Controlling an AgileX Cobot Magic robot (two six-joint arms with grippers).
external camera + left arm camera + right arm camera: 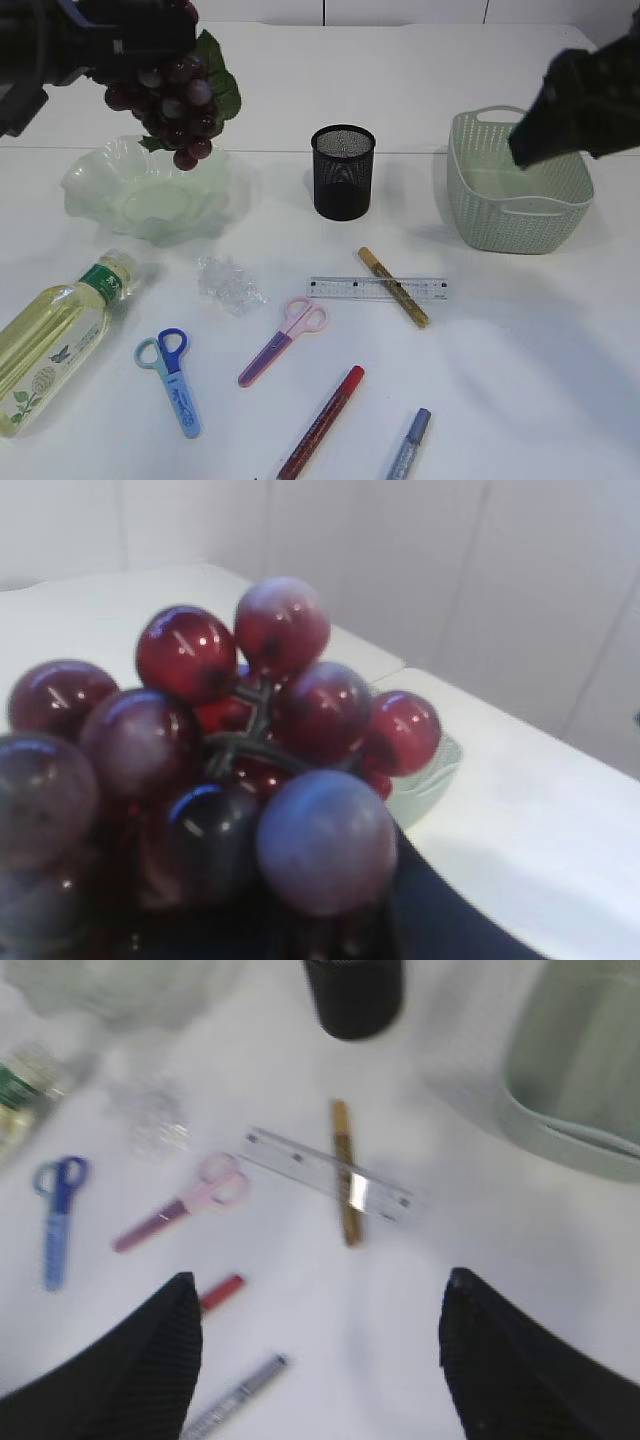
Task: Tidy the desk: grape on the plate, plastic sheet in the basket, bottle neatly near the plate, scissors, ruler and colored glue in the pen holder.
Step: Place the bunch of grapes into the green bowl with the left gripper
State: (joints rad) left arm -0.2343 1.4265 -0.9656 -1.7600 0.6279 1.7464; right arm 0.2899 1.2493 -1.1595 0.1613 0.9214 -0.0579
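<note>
Grape bunch (175,110) clamped in left claw (150,45), lifted off counter (520,340), hanging above rear rim of pale green plate (150,195). Left wrist view: grapes fill frame, plate edge just behind. Right claw (320,1350) spread apart, holding nothing, raised over basket (515,180). Crumpled plastic sheet (230,283) between plate and pink scissors (285,340). Ruler (378,289) crossed by gold glue pen (393,287). Bottle (55,335) lying front left. Black mesh pen holder (343,171) upright, centre rear.
</note>
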